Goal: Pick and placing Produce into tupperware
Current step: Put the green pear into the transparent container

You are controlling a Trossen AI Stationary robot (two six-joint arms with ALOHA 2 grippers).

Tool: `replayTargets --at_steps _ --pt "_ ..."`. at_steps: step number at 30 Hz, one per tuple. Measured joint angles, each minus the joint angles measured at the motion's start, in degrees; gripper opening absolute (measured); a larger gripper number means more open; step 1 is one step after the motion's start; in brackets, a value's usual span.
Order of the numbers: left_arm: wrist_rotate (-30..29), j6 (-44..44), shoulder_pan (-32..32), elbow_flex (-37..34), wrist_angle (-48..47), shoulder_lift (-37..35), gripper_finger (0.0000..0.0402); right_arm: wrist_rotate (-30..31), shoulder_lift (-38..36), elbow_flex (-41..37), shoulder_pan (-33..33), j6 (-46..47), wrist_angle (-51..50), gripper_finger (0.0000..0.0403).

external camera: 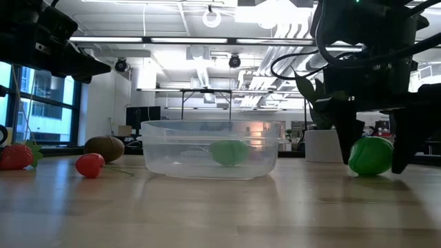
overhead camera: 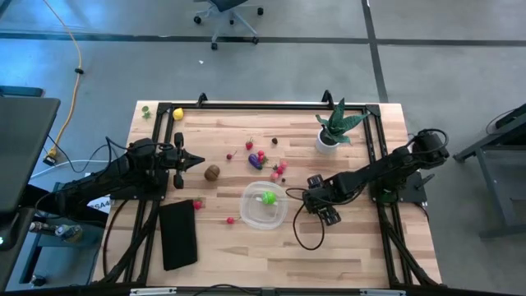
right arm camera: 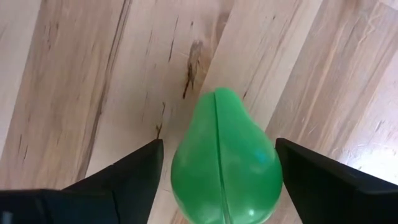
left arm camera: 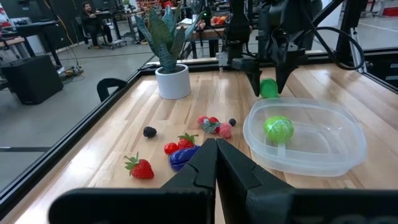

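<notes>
The clear round tupperware (overhead camera: 264,215) stands near the table's middle, with one round green produce piece (overhead camera: 269,197) lying in it. Just right of it a green pear (right arm camera: 224,162) rests on its side on the wood. My right gripper (right arm camera: 217,152) points down over the pear, open, one finger on either side of it and close to it. In the high view the gripper (overhead camera: 323,200) hides the pear. My left gripper (overhead camera: 197,162) hangs shut and empty above the table's left part. The rest of the produce (overhead camera: 256,161) lies loose behind the tupperware.
A brown kiwi (overhead camera: 212,173), a strawberry (overhead camera: 197,204) and a small red piece (overhead camera: 230,219) lie left of the tupperware. A yellow piece (overhead camera: 177,114) sits at the far left corner. A flat black rectangle (overhead camera: 178,234) lies near left and a potted plant (overhead camera: 333,131) stands far right.
</notes>
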Motion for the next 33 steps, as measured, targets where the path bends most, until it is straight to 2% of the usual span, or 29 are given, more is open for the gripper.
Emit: replayTargets --at_steps 12,23,28,33 --pt "-0.01 0.01 0.00 0.00 0.00 0.00 0.0001 0.04 -0.02 0.04 -0.02 1.11 -0.13 0.0213" --pt "-0.01 0.00 0.01 0.00 0.01 0.00 0.0001 1.50 -0.89 0.07 0.20 5.55 0.79 0.0206" --pt "0.00 0.02 0.02 0.00 0.03 0.00 0.0001 5.66 -3.48 2.92 1.49 7.68 -0.21 0.0205" --pt "0.01 0.00 0.02 0.00 0.01 0.00 0.0001 11.17 -4.44 9.86 2.40 8.25 -0.93 0.0205"
